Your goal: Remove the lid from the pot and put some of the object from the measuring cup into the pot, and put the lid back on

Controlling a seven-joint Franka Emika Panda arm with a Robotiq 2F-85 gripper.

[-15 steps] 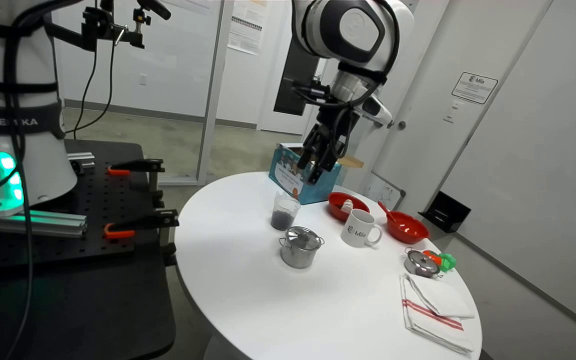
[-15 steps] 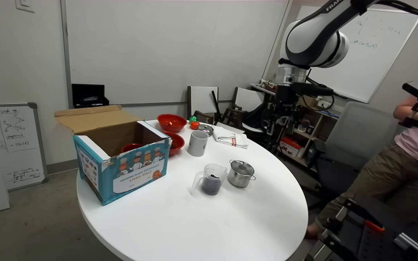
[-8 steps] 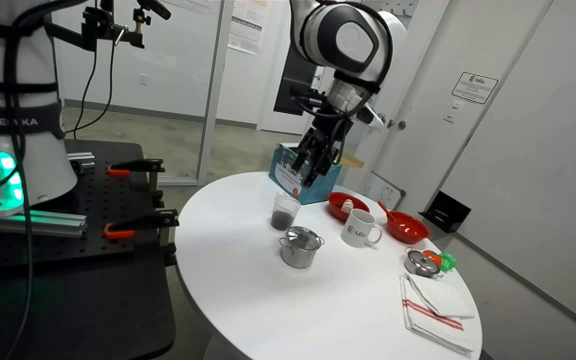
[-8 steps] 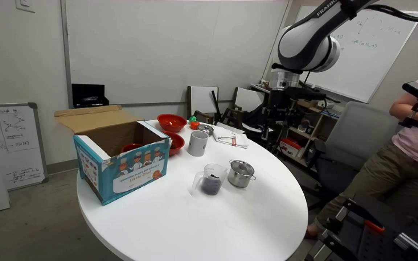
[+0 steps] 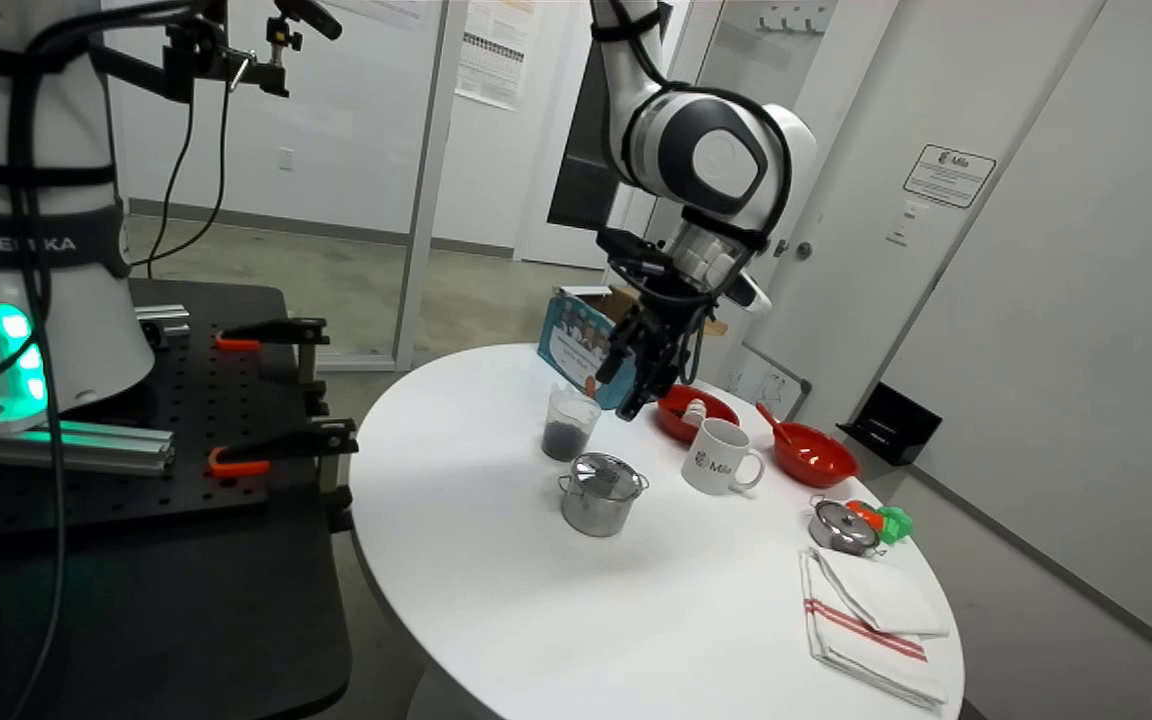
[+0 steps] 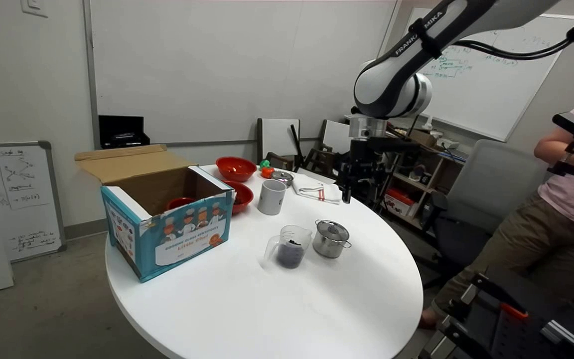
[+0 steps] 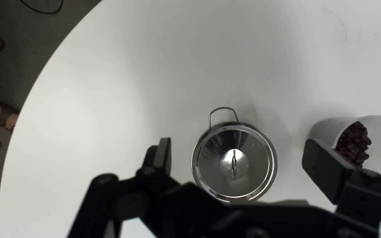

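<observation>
Pincer (image 7: 240, 160) spread wide, nothing held, higher than pot (image 5: 596, 511). Off-centre descent could clip measuring cup (image 6: 289, 255) beside pot, spilling contents (image 7: 353, 143).

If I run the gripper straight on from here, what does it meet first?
Most likely the lid on the pot, which the open gripper frames in the wrist view. Depth is hard to judge, so contact might come off-centre.

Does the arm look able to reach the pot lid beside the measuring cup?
Probably yes: the pincer hangs open, nothing covers the metal lid, though the nearby measuring cup might crowd one side.
</observation>
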